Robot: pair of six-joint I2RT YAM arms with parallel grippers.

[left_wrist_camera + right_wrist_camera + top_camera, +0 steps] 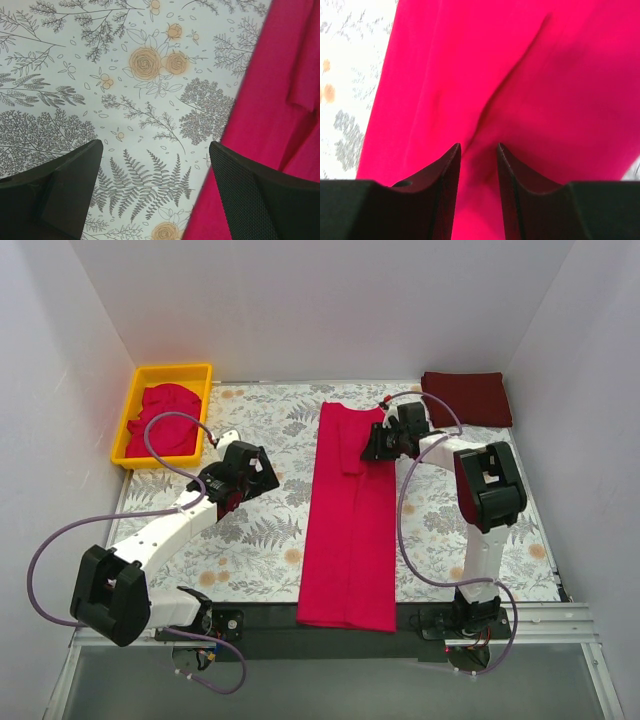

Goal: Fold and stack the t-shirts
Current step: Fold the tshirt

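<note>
Pink shirt (345, 540) lies on the flowered table (260, 540), and it is the biggest thing on it: a long narrow strip down the middle of the top view, running from the far edge to the near edge, where its hem overlaps the dark bar between my bases. Its sleeve (350, 445) is folded in over the upper part.

At upper left sits the yellow tray (172, 368), with crumpled pink shirts (165, 420) heaped inside it. At upper right, against the back corner, the maroon shirt (467, 398) lies folded in a flat rectangle, well apart from the strip.

My right gripper (375, 448) is down at the strip's right edge, beside the sleeve. In its wrist view (477, 146) the fingers stand only a narrow gap apart, pink cloth (520, 75) fills nearly everything beyond them, and a crease runs into the gap. I cannot tell whether they have hold of it.

My left gripper (235, 490) hangs over bare table left of the strip. Its wrist view (155, 145) shows the fingers spread wide with nothing between them but flower print (125, 100), and the shirt's edge (270, 100) runs down the right of the frame.
</note>
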